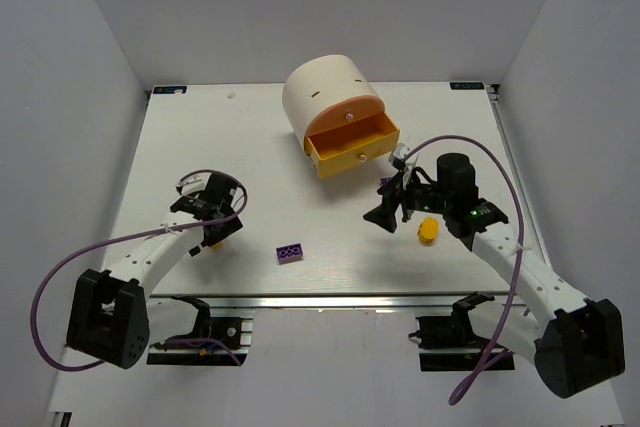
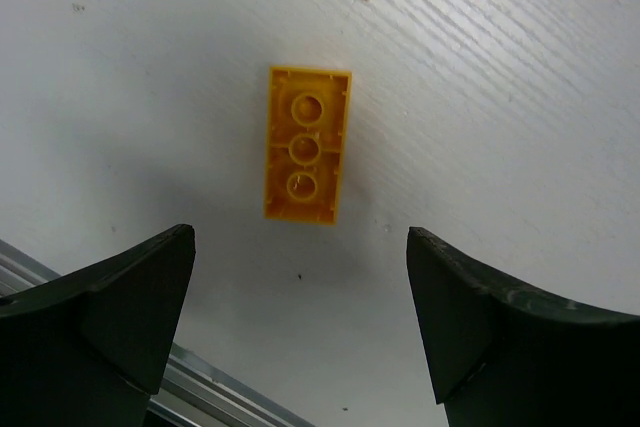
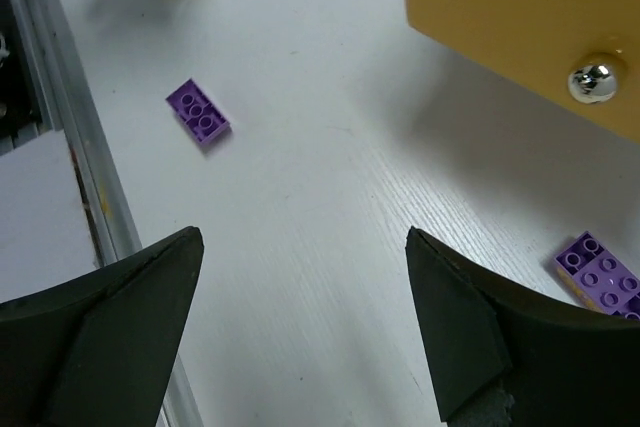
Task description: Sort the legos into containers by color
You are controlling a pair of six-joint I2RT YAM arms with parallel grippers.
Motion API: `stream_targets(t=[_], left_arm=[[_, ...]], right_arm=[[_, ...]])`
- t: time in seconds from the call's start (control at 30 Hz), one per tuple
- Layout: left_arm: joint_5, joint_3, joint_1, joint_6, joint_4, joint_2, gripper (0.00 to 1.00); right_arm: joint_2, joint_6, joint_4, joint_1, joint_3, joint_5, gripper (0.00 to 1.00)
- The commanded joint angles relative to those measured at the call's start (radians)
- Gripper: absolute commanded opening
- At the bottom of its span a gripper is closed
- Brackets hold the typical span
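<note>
pickup of the yellow brick [image 2: 305, 144] is judged to be the step in hand. the left gripper [image 2: 300, 237] is held wide above it, near the left end of the worktop's near edge. the brick lies underside up and is not touched.

a descent is called for next, so that the brick's long sides are taken between the fingers. a carry is then needed to the yellow drawer [image 1: 350, 154], which is pulled out of the cabinet [image 1: 325, 87] at the middle of the far edge.

the right gripper [image 3: 305, 237] is likewise spread wide, and nothing is held in it.

counted:
- one yellow brick
- one purple brick [image 3: 199, 113] by the middle of the near edge
- a second purple brick [image 3: 598, 273] near the open drawer
- one orange piece [image 1: 428, 231] toward the right edge
- no green brick seen
- two drawers made out: the open one and a closed drawer [image 1: 340, 122] above it
</note>
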Motion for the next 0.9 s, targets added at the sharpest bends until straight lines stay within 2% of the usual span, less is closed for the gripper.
stream_targets(t=[0.0, 0.1, 0.27, 0.5, 0.73, 0.87], left_arm=[[0.032, 0.008, 0.066, 0.105, 0.076, 0.004, 0.96], [0.061, 0.007, 0.117, 0.165, 0.123, 0.040, 0.95], [0.130, 0.020, 0.177, 0.218, 0.193, 0.131, 0.92], [0.212, 0.017, 0.217, 0.238, 0.264, 0.168, 0.82], [0.259, -0.030, 0.217, 0.231, 0.285, 0.153, 0.47], [0.279, -0.052, 0.217, 0.228, 0.295, 0.126, 0.44]], right_arm=[[-0.055, -0.110, -0.038, -0.009, -0.038, -0.088, 0.87], [-0.107, -0.112, 0.000, -0.010, -0.064, -0.087, 0.83], [-0.104, -0.109, 0.005, -0.012, -0.038, -0.082, 0.78], [-0.092, -0.093, 0.017, -0.026, -0.003, -0.061, 0.74], [-0.090, -0.090, 0.020, -0.040, 0.039, -0.035, 0.70], [-0.084, -0.078, 0.019, -0.052, 0.062, -0.027, 0.69]])
